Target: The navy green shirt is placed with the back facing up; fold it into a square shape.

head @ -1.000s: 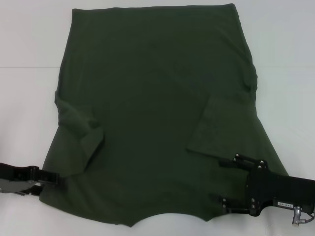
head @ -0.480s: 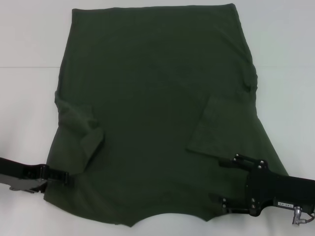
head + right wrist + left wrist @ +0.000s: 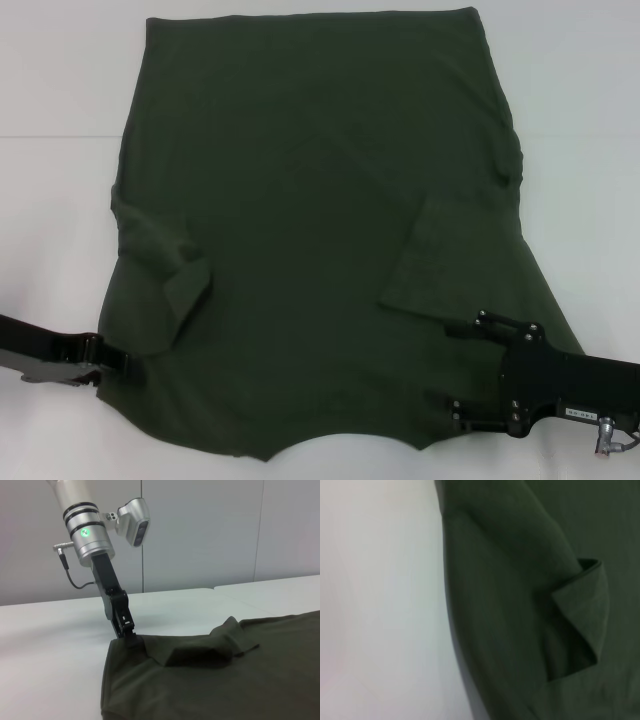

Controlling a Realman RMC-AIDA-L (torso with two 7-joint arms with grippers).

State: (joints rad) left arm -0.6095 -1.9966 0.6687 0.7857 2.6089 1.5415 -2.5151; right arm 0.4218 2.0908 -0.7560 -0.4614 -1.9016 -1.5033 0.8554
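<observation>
Head view: shirt (image 3: 320,230) between both end effectors.

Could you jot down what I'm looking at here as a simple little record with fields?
Item: dark green shirt, lying back up
Surface: white table
Sleeves: both folded inward onto the body
Left gripper: at the shirt's near left edge, tip touching the cloth
Right gripper: open, over the near right corner
Fold progress: body not yet folded into a square
</observation>
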